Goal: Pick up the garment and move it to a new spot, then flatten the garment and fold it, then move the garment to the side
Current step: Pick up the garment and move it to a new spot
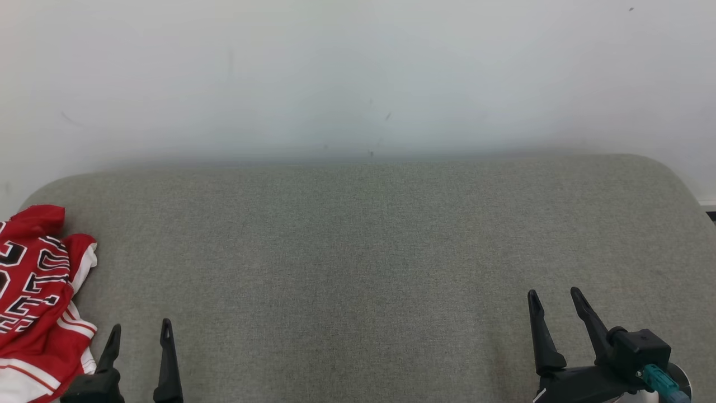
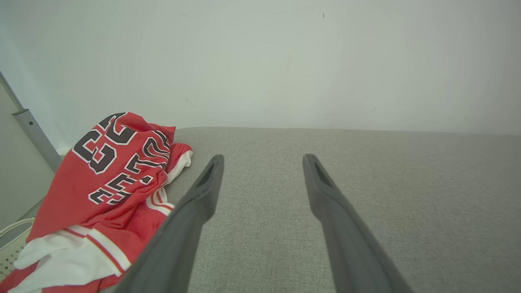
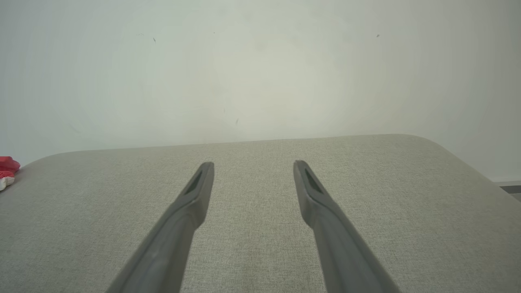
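Garment (image 1: 39,302): red jersey, crumpled at the worktop's (image 1: 358,252) left end. Left gripper (image 1: 140,330) and right gripper (image 1: 554,293) at the worktop's near edge, fingers wide, empty. Pickup, flattening and folding all appear to remain.

The red jersey (image 1: 39,302) runs off the head view's left and bottom edges, its black lettering too crumpled to read. A finger (image 2: 175,236) of the left gripper (image 2: 263,159) hides part of its lower edge.

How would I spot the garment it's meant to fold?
Find the wide grey fabric surface below the white wall. At its left edge, beside the left gripper, lies a crumpled red jersey. White trim and black block lettering set it apart.
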{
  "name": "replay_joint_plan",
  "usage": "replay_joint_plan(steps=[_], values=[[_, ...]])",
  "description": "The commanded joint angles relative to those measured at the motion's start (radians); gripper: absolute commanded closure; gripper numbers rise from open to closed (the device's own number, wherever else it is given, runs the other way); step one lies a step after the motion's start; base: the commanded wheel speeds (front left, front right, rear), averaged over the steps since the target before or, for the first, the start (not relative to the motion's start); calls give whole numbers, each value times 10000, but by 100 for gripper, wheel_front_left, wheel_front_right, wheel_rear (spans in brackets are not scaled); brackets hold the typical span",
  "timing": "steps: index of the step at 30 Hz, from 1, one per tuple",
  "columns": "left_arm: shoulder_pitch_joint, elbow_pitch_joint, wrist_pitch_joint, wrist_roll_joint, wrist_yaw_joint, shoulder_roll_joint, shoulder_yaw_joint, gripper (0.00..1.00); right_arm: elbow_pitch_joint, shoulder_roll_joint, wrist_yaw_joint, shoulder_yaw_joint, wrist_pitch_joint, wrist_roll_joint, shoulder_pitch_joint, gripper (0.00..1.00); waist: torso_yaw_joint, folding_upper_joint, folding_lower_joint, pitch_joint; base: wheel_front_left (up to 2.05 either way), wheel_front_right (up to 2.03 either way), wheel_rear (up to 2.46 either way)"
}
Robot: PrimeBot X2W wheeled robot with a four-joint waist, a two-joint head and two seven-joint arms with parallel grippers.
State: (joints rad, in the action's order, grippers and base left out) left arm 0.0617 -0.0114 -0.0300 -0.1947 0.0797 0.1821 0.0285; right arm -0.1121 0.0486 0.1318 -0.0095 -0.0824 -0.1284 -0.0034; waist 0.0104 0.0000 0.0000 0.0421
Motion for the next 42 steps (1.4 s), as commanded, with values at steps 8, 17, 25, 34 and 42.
replay_joint_plan(steps=[8,17,25,34,42], values=[[100,-254,405,-152,147,82,0,0,11,31,-21,42,32,-62,15,0,11,0,0,8,0,0,0],[189,-421,530,-167,259,103,7,0,10,31,-21,13,28,-80,51,0,-16,0,0,7,0,0,0],[181,-449,490,-263,321,122,-16,0,6,29,-21,15,46,-105,129,0,-327,0,0,6,0,0,0],[364,-528,535,-389,447,165,-129,0,-101,29,-21,65,0,-301,279,0,-1492,0,0,59,0,0,0],[426,-700,646,-358,520,227,-45,0,-294,26,-21,131,-144,-428,341,0,-3023,0,0,106,0,0,0]])
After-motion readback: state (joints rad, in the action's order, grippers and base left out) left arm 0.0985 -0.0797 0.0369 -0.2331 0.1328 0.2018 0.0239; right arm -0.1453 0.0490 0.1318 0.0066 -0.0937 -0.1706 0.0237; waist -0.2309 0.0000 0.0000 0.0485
